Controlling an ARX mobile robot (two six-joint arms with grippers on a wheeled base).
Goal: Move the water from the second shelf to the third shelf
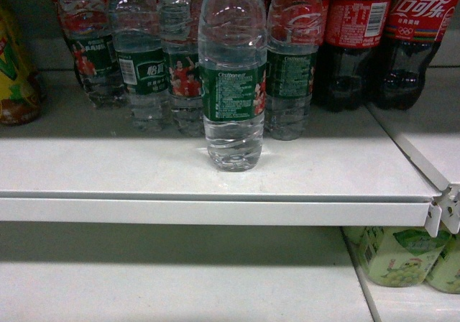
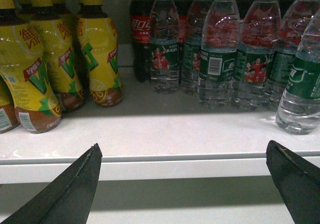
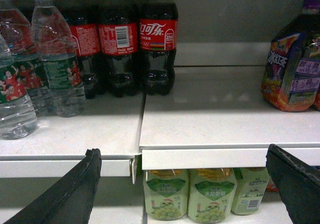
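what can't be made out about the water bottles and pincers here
- Front water bottle: its cap is cut off by the top edge of the head view.
- Fine label print: too small and blurred to read in every view.
- Left pincer and right pincer: only the finger tips show, at the bottom edge of each wrist view; neither appears in the head view.
- Shelf numbering: the rack's top is out of frame.

My left gripper (image 2: 182,184) sits wide open below the shelf (image 2: 150,139) edge; water bottles (image 2: 217,54) stand right, yellow drink bottles (image 2: 60,54) left, cola bottle (image 2: 140,39) behind.
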